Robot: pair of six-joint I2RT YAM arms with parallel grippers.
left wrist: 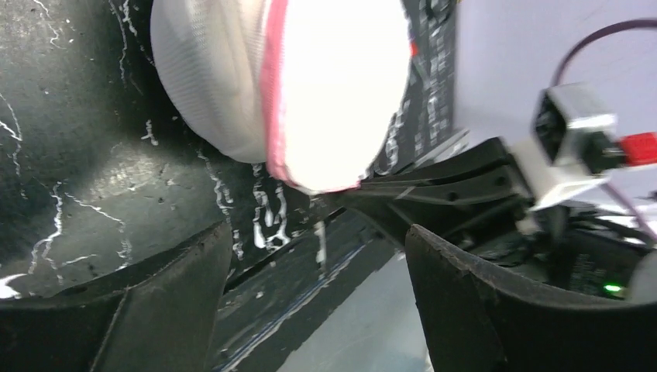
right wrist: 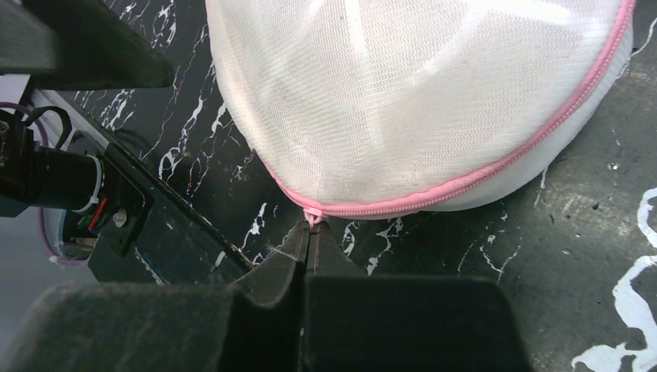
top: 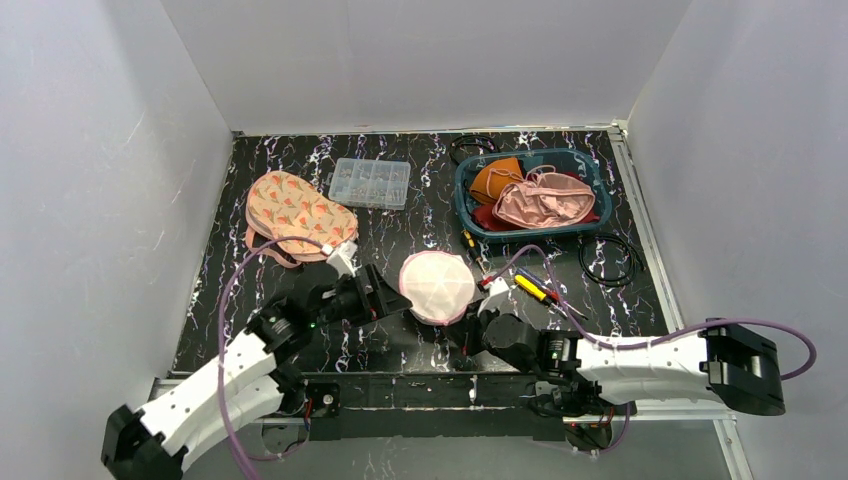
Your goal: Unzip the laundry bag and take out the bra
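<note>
Hiding its contents, the laundry bag (right wrist: 418, 101) sits ahead of the low right gripper (right wrist: 311, 234), which pinches the zipper pull (right wrist: 312, 214). The left gripper (left wrist: 310, 244) gapes wide.

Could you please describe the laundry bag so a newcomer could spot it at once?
On the black marbled table, look at the near middle. The domed white mesh laundry bag lies there; unlike the orange patterned pouch farther left, it has a pink zip around it.
</note>
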